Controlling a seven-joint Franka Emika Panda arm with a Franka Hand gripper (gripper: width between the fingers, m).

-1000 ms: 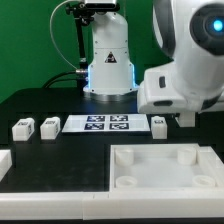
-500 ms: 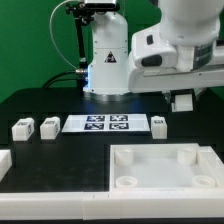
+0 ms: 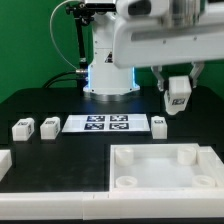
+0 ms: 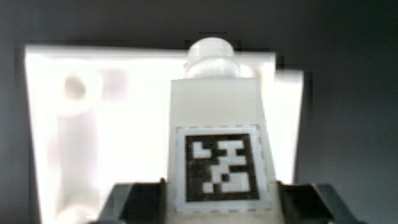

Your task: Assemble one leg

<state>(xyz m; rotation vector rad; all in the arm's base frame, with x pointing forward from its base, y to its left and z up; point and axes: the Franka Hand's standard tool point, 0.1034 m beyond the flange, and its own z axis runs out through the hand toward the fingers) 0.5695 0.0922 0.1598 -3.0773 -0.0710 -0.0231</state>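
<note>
The leg [image 3: 179,93] is held clear of the table at the exterior view's right, clamped between the fingers [image 4: 139,203] of the gripper [image 3: 177,82]. In the wrist view the white tray [image 4: 71,110] is seen beyond it. It is judged light, rigid, smooth plastic, likely slippery, and best gripped on the flat sides with the peg end left free. Only a black-and-white tag [image 4: 219,160] is carried; no readable writing is found. A spare leg [image 3: 159,125] and the marker board [image 3: 97,123] lie below.

Arm [image 3: 160,35] up high, gripper [image 3: 178,88] facing dwn, fingers [image 4: 139,202] clamped on leg [image 3: 179,100]
</note>
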